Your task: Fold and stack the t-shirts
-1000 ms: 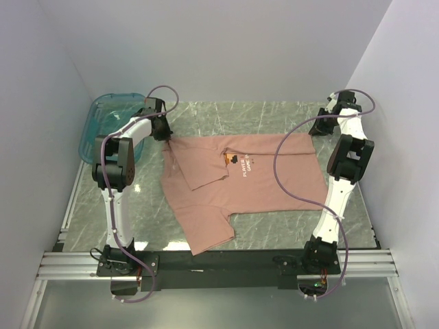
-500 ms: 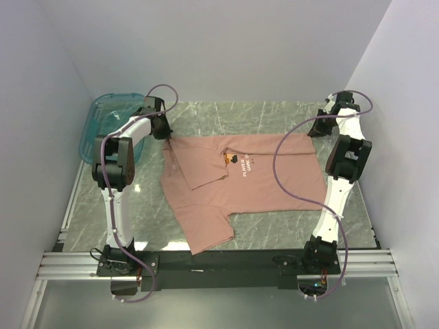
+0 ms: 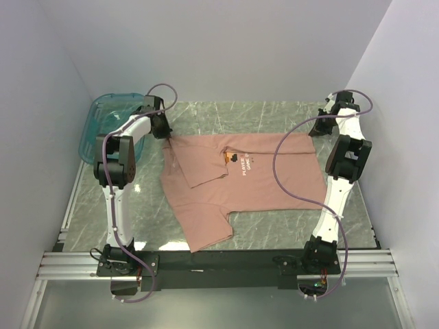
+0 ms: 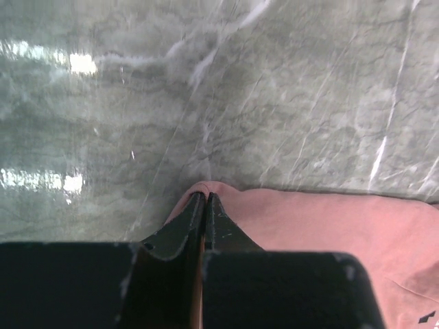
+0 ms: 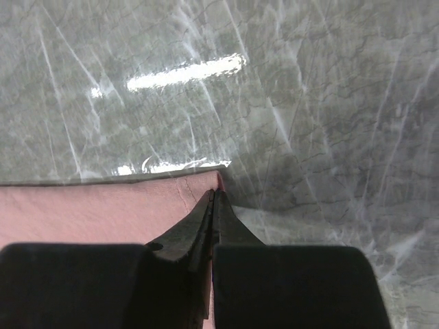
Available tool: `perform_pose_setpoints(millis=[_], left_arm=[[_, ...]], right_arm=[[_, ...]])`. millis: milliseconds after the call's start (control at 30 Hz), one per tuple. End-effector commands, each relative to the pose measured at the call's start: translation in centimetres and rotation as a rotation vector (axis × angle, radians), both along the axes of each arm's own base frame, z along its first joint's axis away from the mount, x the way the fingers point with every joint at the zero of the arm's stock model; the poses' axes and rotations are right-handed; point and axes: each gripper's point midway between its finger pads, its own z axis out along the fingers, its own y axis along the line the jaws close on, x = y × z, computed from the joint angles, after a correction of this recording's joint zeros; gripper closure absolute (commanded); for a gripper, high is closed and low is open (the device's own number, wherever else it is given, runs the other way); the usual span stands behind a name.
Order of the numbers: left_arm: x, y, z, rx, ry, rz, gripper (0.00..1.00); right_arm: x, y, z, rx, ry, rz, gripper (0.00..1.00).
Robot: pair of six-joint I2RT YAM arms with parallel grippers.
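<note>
Dusty-pink t-shirt [image 3: 240, 181] lies spread flat at mid-table on the marble table [image 3: 343, 212]. Nearest part is one sleeve, reaching toward the near edge. A flap is folded over the left chest. The small figure and white lettering are hard to make out.

Far left corner: left gripper [image 4: 204, 199] is pressed together, pinching cloth. Far right corner: right gripper [image 5: 212, 195] is likewise clamped on the shirt's edge. Both wrist views cut off most of the shirt.

Teal bin [image 3: 110, 116] stands at far left, partly hidden behind the left arm [image 3: 127, 147].
</note>
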Motion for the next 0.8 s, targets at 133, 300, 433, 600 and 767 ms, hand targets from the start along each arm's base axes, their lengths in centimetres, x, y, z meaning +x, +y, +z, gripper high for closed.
perform_pose_setpoints(millis=[133, 300, 433, 600, 767], left_arm=[[3.0, 0.4, 2.4, -0.004, -0.075, -0.004, 0.99], [3.7, 0.6, 2.4, -0.004, -0.082, 0.003, 1.0], [4.5, 0.6, 3.0, -0.006, -0.093, 0.005, 1.0], [5.0, 0.0, 3.7, -0.036, -0.115, -0.019, 0.96], [5.8, -1.6, 7.4, -0.113, -0.202, -0.076, 0.61]], right_arm=[[2.1, -2.3, 4.0, -0.108, -0.121, -0.044, 1.0], [2.7, -3.1, 4.8, -0.138, -0.151, -0.07, 1.0], [3.2, -3.5, 5.7, -0.159, -0.178, -0.086, 1.0], [3.4, -3.3, 6.5, -0.156, -0.199, -0.076, 1.0], [2.9, -2.7, 7.4, -0.141, -0.211, -0.052, 0.77]])
